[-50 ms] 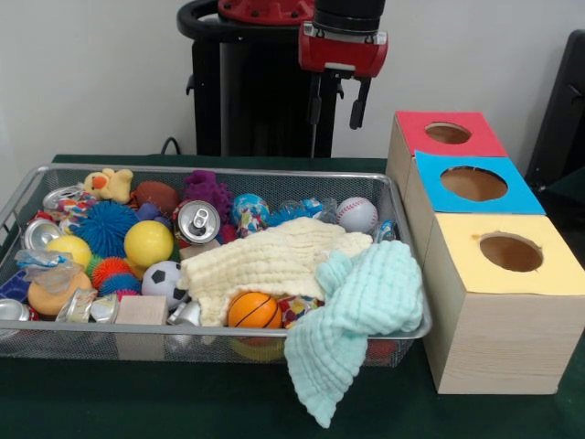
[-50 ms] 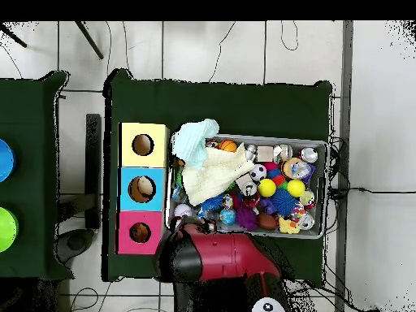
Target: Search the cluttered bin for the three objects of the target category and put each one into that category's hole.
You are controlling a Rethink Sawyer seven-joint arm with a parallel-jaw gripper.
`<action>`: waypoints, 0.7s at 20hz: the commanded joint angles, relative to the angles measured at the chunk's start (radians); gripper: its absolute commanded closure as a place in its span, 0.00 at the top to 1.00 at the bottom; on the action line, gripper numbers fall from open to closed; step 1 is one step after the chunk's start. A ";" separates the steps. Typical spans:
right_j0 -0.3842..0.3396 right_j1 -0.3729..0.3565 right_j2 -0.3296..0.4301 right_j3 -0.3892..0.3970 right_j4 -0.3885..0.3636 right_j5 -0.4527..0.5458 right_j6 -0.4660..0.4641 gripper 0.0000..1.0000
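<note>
Here we see the end effector hanging at the top centre of the front view, above the far rim of the wire bin, its two dark fingers apart with nothing between them. The bin fills the left and middle of that frame on the green bench, packed with toys. A cream cloth lies over the middle of the heap, and a mint cloth hangs over the bin's near right rim. We can pick out an orange ball, a yellow ball, a soccer ball, a baseball and a soda can. At the right of the frame stand three boxes, each with a round hole on top: yellow box nearest, blue box in the middle, red box farthest.
</note>
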 commanded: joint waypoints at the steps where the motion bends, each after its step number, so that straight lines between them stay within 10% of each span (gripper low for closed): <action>1: -0.038 0.058 0.025 -0.084 0.008 0.061 0.064 1.00; 14: -0.171 0.122 0.070 -0.151 -0.036 0.048 -0.039 1.00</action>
